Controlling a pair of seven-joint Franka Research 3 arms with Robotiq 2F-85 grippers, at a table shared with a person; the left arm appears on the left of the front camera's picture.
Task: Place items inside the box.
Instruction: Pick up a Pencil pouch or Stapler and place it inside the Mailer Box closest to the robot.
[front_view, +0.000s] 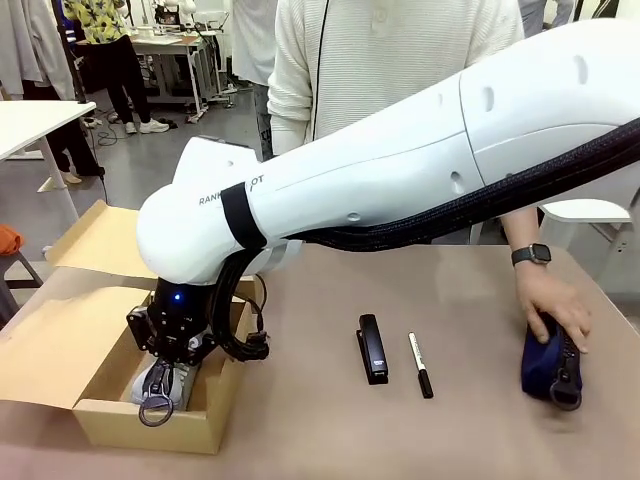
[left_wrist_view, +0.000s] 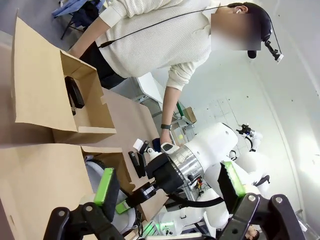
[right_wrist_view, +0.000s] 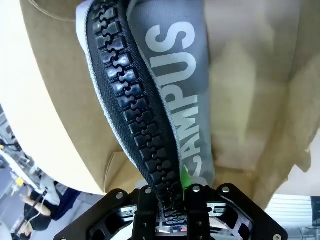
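Nearest, at the near left corner of the desk (front_view: 320, 430), sits the box (front_view: 150, 425), its wide flap lid (front_view: 50, 345) folded open to the left. Inside it lies the grey pencil case (front_view: 165, 385), its metal ring pull (front_view: 155, 410) pointing toward the near wall.

The right pincer (front_view: 165, 350) hangs straight down into the box over the case, at the end of the right arm (front_view: 400, 170), which reaches across the whole desk from the right. In the right wrist view the case (right_wrist_view: 175, 75) shows white "CAMPUS" lettering. Its thick black zip (right_wrist_view: 130, 100) runs down between the fingers of the right pincer (right_wrist_view: 167, 195), with a sliver of green pad beside it. Whether the fingers press on the zip or stand just off it cannot be told.

In the left wrist view the left pincer (left_wrist_view: 170, 182) is held above the desk with its green pads spread wide and nothing between them. Beyond the box there, a smaller cardboard box (left_wrist_view: 82, 107) stands open with a black thing (left_wrist_view: 75, 92) inside.

Right of the box, near the middle of the desk, the black stapler (front_view: 372, 350) lies lengthwise, near to far. Just right of it, apart from it, lies the white pen (front_view: 420, 365), its black cap toward the near edge.

At the far right, the person's hand (front_view: 555, 305), with a wristwatch (front_view: 531, 254) above it, rests on a dark blue pouch (front_view: 540, 370).
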